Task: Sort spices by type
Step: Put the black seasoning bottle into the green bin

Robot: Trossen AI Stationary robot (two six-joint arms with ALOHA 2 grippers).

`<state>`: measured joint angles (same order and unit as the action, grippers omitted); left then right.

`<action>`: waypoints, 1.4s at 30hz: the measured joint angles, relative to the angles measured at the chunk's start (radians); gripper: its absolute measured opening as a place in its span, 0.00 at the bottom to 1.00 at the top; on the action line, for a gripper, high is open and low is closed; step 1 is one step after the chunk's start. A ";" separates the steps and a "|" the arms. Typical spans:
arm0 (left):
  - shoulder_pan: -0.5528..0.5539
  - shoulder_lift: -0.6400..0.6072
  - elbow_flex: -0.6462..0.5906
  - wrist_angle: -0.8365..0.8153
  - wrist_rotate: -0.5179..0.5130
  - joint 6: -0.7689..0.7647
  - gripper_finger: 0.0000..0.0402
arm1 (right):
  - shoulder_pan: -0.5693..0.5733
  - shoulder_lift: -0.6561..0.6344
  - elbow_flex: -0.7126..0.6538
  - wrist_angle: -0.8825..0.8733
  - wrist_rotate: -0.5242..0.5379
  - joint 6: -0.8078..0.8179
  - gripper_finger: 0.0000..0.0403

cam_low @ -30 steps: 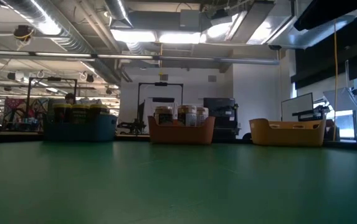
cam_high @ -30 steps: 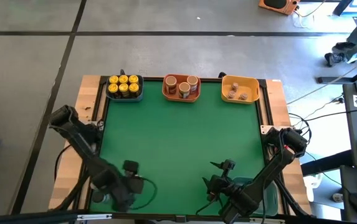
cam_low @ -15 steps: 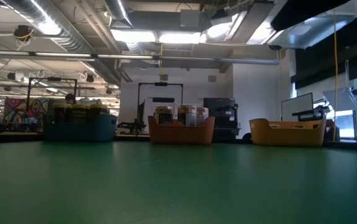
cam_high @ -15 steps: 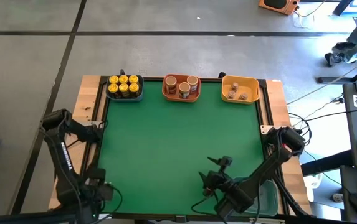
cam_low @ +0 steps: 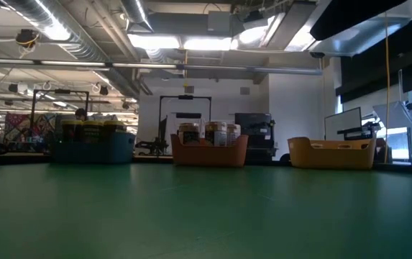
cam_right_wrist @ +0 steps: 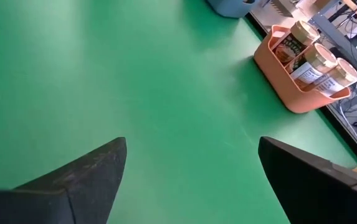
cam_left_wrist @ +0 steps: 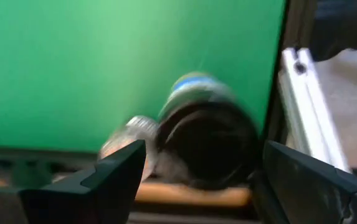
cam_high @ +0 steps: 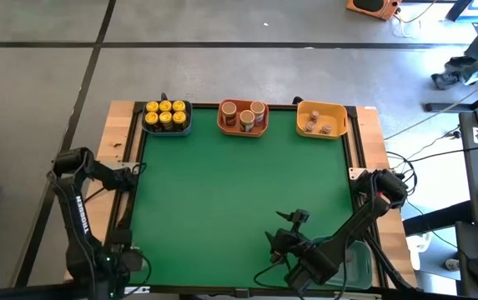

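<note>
The spices stand in three bins along the table's far edge. Several yellow-lidded jars [cam_high: 165,112] fill the blue bin [cam_high: 166,130], three tan-lidded jars [cam_high: 244,113] the orange bin [cam_high: 243,132], and tiny jars [cam_high: 317,125] the yellow bin [cam_high: 337,110]. My left gripper [cam_high: 115,262] stands open over the near-left corner, beside the green mat, pointing down. In its wrist view a blurred dark round thing [cam_left_wrist: 206,146] lies below the open fingers; what it is I cannot tell. My right gripper [cam_high: 289,237] hangs open over the mat's near right part, with nothing between its fingers [cam_right_wrist: 72,180].
The green mat [cam_high: 239,192] lies bare between the bins and the arms. A wooden border [cam_high: 113,158] and a metal rail [cam_left_wrist: 306,106] frame the table. The low view shows the three bins [cam_low: 209,150] in a row at the far edge, with the room behind.
My left arm has swung from over the mat's near-left part toward the table's left edge, and its gripper has turned about as it went. It now hangs off the mat at the near-left corner, open as before.
</note>
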<state>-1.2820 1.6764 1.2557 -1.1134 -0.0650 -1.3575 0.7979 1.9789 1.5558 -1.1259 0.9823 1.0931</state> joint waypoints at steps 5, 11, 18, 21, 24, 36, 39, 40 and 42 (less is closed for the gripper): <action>0.006 0.000 -0.050 0.063 -0.022 0.011 0.80 | 0.000 0.000 0.000 0.002 -0.006 0.000 0.90; 0.025 0.000 -0.092 0.110 -0.056 0.029 0.78 | 0.000 0.000 0.000 0.001 -0.006 -0.001 0.90; 0.071 0.000 -0.101 0.117 -0.055 0.065 0.62 | 0.000 0.000 0.000 0.000 -0.007 -0.005 0.90; 0.098 0.000 -0.101 0.129 -0.044 0.089 0.52 | 0.000 0.000 0.000 0.000 -0.007 -0.024 0.90; 0.142 0.000 -0.101 0.129 -0.041 0.125 0.47 | 0.000 0.000 0.000 -0.001 -0.007 -0.045 0.90; 0.442 0.000 -0.076 0.126 -0.042 0.435 0.52 | 0.000 0.000 0.000 -0.123 -0.008 -0.081 0.90; 0.560 0.000 -0.027 0.124 -0.044 0.594 0.50 | 0.000 0.000 0.000 -0.194 -0.018 -0.067 0.90; 0.602 0.000 -0.011 0.123 -0.047 0.645 0.50 | 0.000 0.000 0.000 -0.215 -0.021 -0.054 0.90; 0.682 0.000 0.020 0.123 -0.053 0.734 0.50 | 0.000 0.000 -0.007 -0.246 -0.024 -0.030 0.90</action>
<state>-0.6002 1.6763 1.2759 -0.9907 -0.1183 -0.6237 0.7979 1.9789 1.5485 -1.3724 0.9586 1.0635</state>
